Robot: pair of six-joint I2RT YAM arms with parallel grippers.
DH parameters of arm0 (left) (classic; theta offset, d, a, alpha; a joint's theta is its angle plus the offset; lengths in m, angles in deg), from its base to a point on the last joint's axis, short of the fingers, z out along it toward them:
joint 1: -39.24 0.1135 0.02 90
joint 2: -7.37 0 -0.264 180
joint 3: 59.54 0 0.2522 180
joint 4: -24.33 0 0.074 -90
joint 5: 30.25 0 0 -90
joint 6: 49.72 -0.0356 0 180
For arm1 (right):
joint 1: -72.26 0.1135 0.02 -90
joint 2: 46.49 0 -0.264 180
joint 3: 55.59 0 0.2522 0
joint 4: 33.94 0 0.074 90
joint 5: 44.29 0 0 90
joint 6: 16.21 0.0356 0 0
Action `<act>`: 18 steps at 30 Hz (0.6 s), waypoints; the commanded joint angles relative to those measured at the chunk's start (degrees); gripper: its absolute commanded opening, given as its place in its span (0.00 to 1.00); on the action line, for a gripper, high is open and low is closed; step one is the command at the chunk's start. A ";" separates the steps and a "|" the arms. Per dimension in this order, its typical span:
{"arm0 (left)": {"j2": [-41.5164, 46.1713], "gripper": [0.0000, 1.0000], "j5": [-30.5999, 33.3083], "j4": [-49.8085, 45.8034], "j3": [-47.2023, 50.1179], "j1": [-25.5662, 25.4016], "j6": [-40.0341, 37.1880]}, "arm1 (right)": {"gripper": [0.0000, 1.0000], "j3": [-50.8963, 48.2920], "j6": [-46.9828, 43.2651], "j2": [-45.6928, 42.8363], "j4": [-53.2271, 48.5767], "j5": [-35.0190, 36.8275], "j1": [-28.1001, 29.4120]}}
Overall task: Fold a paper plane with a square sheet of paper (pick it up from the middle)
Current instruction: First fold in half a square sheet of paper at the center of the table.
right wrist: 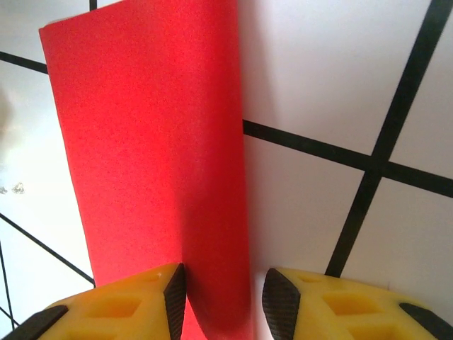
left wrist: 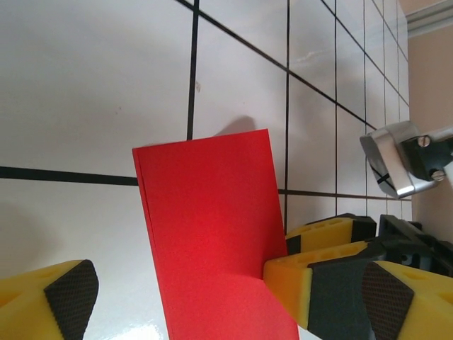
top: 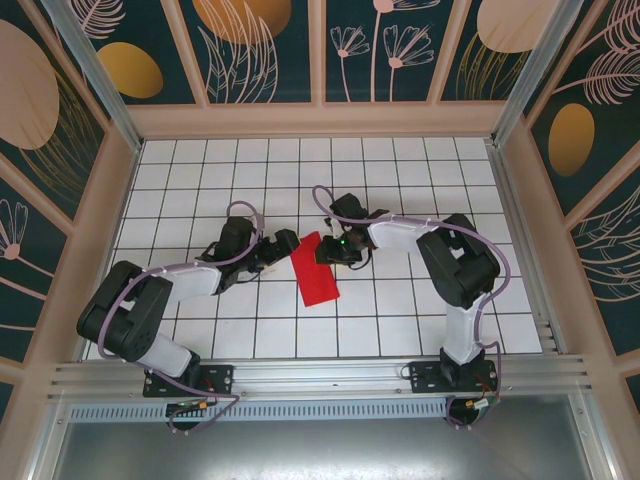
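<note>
Plainly, with the left hand (left wrist: pixel 180 297) wide astride the paper (top: pixel 316 272) and the right hand (right wrist: pixel 219 297) straddling one long edge, the fold could spring open or slip free.

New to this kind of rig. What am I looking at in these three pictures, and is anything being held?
Two robot arms are bolted at the near edge of a white gridded table. The overhead picture looks down on both; the other two come from cameras on each wrist, so the yellow fingers are that arm's own. A red sheet of paper, folded to a narrow rectangle, sits between the arms. The left gripper is wide open around it. The right gripper straddles one edge; whether it grips is unclear.
</note>
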 commanded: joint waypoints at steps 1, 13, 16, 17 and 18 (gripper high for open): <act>-0.85 0.97 -1.92 1.44 -1.80 -0.61 0.14 | 0.42 -3.30 -3.69 10.85 -0.03 15.70 -0.47; -3.41 0.80 -4.79 2.98 -3.09 -2.07 1.58 | 0.43 -1.85 -1.20 12.82 -1.64 16.80 -0.47; -5.04 0.73 -5.10 2.93 -4.12 -3.06 1.72 | 0.43 -1.55 -0.80 13.35 -1.83 16.58 -0.47; -5.39 0.71 -5.11 2.93 -4.41 -3.33 1.70 | 0.43 -1.51 -0.86 13.52 -1.87 16.64 -0.48; -5.64 0.70 -5.11 2.93 -4.60 -3.44 1.74 | 0.43 -1.54 -0.92 13.52 -1.85 16.64 -0.49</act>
